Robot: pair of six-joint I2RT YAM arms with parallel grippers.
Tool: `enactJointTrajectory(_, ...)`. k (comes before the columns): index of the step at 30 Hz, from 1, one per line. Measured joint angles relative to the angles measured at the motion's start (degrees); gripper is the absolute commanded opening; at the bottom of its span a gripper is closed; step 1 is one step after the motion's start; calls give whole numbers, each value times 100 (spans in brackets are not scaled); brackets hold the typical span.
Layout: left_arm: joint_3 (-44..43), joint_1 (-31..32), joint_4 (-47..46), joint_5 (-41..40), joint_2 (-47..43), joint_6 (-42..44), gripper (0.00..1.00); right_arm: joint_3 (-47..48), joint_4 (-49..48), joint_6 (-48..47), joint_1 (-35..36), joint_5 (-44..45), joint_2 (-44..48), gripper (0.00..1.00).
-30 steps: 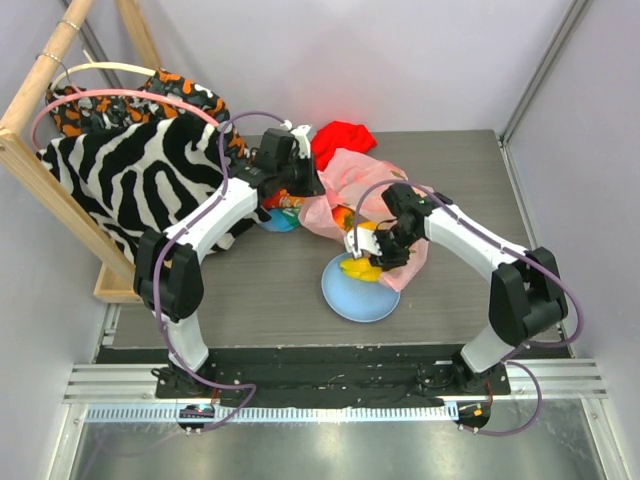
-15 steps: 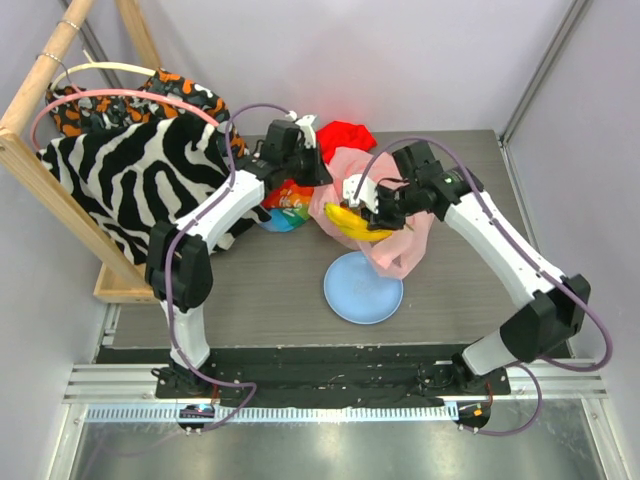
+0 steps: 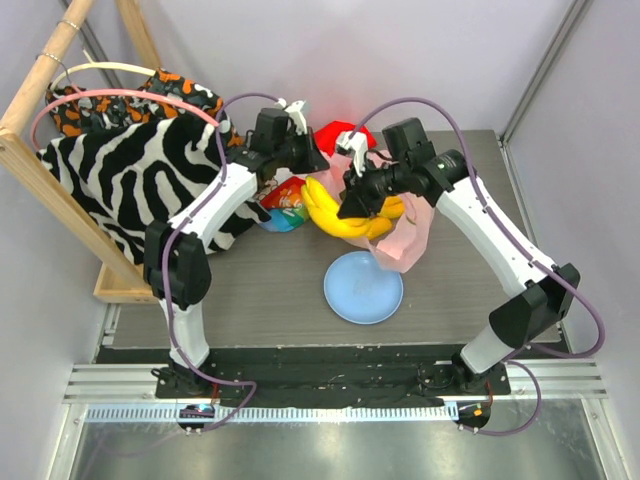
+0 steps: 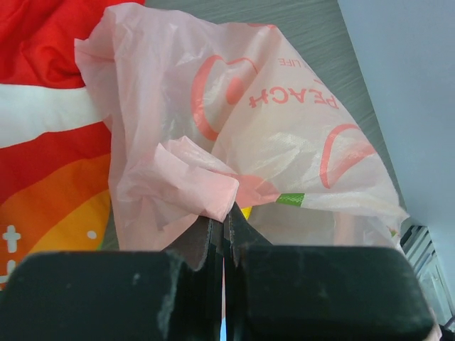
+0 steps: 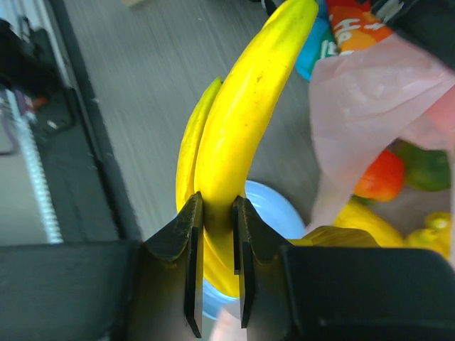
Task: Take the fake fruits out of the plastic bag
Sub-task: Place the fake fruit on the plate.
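My right gripper (image 3: 358, 196) (image 5: 217, 213) is shut on the yellow banana bunch (image 3: 335, 212) (image 5: 238, 121) and holds it in the air above the table. The pink plastic bag (image 3: 405, 232) (image 4: 234, 114) hangs lifted behind and below it. My left gripper (image 3: 305, 158) (image 4: 226, 220) is shut on a fold of the bag's edge. In the right wrist view an orange-red fruit (image 5: 380, 176), a green fruit (image 5: 426, 165) and more yellow fruit (image 5: 370, 224) sit inside the bag's open mouth.
A round light-blue plate (image 3: 362, 288) lies on the table in front of the bag. A rainbow-striped cloth (image 3: 285, 205) and a red cloth (image 3: 345, 135) lie at the back. A zebra-print cloth (image 3: 120, 175) hangs on a wooden rack (image 3: 40, 170) at the left.
My right gripper has lifted the banana bunch up and back from just above the plate, out of the bag. The left gripper has raised the bag's edge slightly.
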State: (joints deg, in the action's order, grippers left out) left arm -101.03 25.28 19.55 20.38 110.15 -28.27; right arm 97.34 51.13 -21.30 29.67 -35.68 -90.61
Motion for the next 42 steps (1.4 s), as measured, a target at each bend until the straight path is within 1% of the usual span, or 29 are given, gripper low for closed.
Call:
enactJointTrajectory(4, 0, -164, -4, 87, 0, -26, 0, -299, -190, 1123, 160, -144, 9, 1)
enactJointTrajectory(7, 0, -216, -4, 149, 0, -22, 0, -925, -315, 1856, 463, -11, 9, 1)
enactJointTrajectory(12, 4, -216, -13, 179, -7, -26, 0, -1561, -304, 2640, 713, 317, -13, 1)
enactJointTrajectory(19, 136, -216, -46, 179, -146, -22, 0, -2411, -308, 3407, 761, 1226, -20, 1)
enactJointTrajectory(22, 240, -214, -55, 197, -297, -37, 0, -2618, -352, 3637, 763, 1416, -20, 1)
enactJointTrajectory(30, 363, -212, -109, 238, -549, -155, 0, -2839, -457, 4127, 785, 1875, -114, 1)
enactJointTrajectory(37, 704, -210, -170, 236, -756, -160, 0, -2848, -684, 4422, 785, 1858, -468, 1)
enactJointTrajectory(40, 813, -210, -184, 236, -839, -162, 0, -2846, -785, 4470, 785, 1561, -560, 28)
enactJointTrajectory(41, 841, -210, -203, 238, -855, -166, 0, -2846, -820, 4481, 774, 1462, -584, 34)
enactJointTrajectory(42, 863, -210, -216, 238, -863, -168, 0, -2846, -855, 4500, 765, 1366, -610, 37)
